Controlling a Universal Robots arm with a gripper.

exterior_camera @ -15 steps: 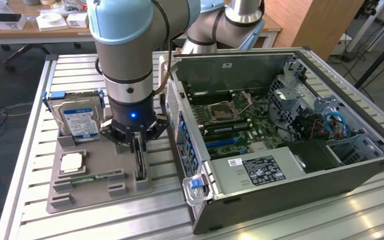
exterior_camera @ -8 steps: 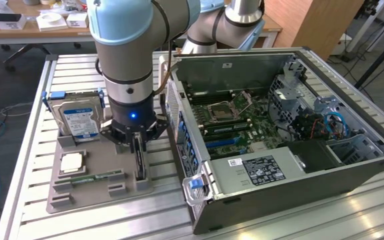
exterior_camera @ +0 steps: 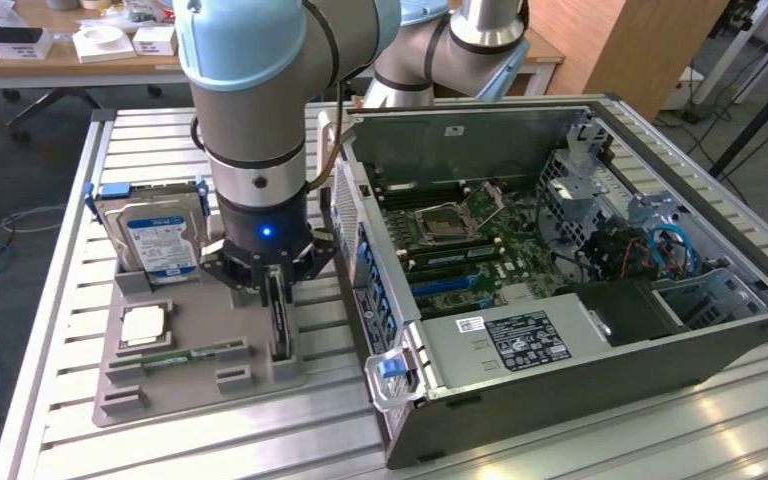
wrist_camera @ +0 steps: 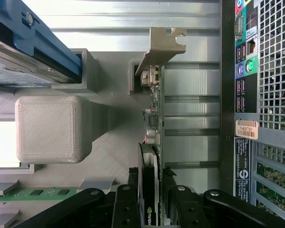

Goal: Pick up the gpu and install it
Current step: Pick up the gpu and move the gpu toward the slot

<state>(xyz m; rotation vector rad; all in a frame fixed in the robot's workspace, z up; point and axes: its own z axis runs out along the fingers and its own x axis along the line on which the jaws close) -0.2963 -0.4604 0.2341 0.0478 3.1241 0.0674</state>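
Jaws of the gripper [wrist_camera: 150, 185] clamp the thin green, black-shrouded gpu card [wrist_camera: 154, 114] from above. Its long axis runs along the grey plastic holder tray [exterior_camera: 177, 385].

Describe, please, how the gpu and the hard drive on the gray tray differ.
The gpu is a thin green card; the hard drive is a boxy silver block with a blue-white label. The gripper has its fingers either side of the gpu; the hard drive stands untouched. Both stand upright in the gray tray.
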